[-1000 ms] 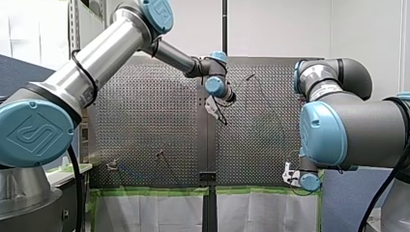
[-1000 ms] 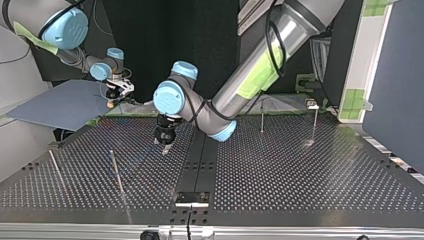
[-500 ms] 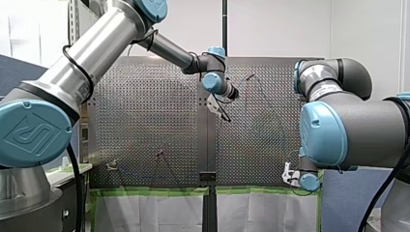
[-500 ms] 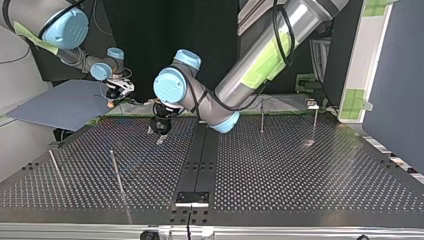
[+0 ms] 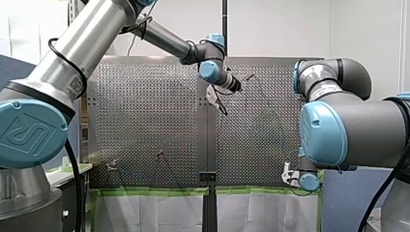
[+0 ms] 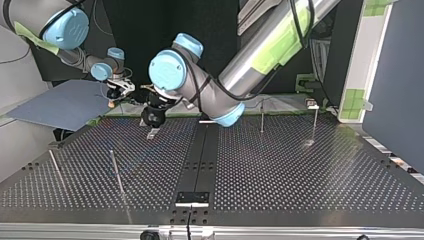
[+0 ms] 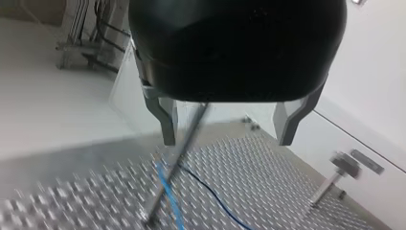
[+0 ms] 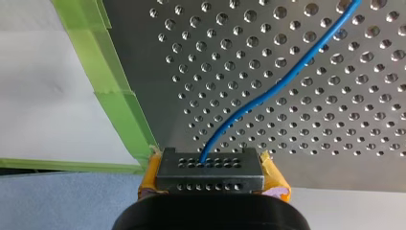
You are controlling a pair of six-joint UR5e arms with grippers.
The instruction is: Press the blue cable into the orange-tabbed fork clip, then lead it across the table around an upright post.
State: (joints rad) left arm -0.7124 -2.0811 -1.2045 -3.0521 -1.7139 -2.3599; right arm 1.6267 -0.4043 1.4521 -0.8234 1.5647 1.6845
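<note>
Right gripper [image 8: 210, 167]: yellow pads on either side of a metal block with holes, which the blue cable [image 8: 268, 93] runs into, at the table [image 8: 153, 110] edge beside the green tape [image 8: 119, 96], 10 o'clock in the top view; it probably anchors that end.
Left gripper [image 7: 225, 139]: metal fingers wide apart and empty, hovering over the table, apparently lifting away from the cable.
Upright post [image 7: 178, 158]: ahead of those fingers, with the cable passing its base.
Fork clip: not discernible.

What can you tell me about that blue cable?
The blue cable is thin, smooth and flexible, plastic-coated by its look. One end is held in the right gripper; from there it snakes in a loose curve flat over the perforated table. Farther on it lies beside an upright post, under the open left gripper, which does not touch it.
</note>
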